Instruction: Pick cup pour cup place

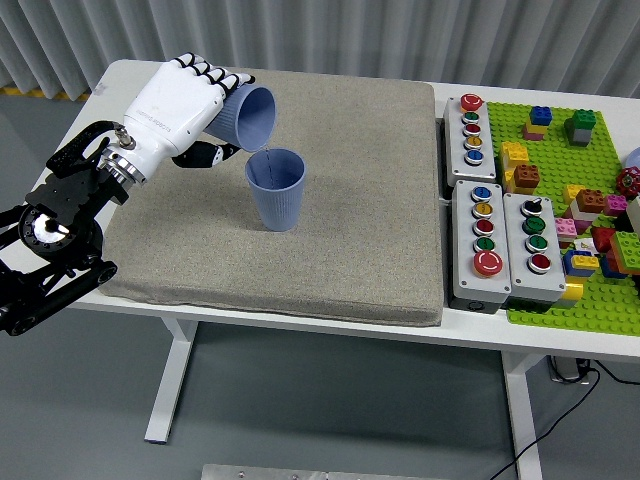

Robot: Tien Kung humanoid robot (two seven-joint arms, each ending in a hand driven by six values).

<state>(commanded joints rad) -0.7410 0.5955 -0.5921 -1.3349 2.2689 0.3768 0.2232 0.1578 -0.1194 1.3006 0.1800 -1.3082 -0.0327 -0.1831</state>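
A blue ribbed cup [276, 189] stands upright on the grey mat [340, 230], left of the mat's middle. My left hand [185, 105], white with black fingertips, is shut on a second blue cup [247, 117]. That cup is tipped on its side, mouth facing right and down, its rim just above the upright cup's left edge. A thin stream runs from the tipped rim into the standing cup. My right hand does not show.
Three grey button boxes [497, 230] sit right of the mat. Beyond them lies a green baseplate [570, 170] with several coloured bricks. The white table's [110, 90] left edge is close behind my arm.
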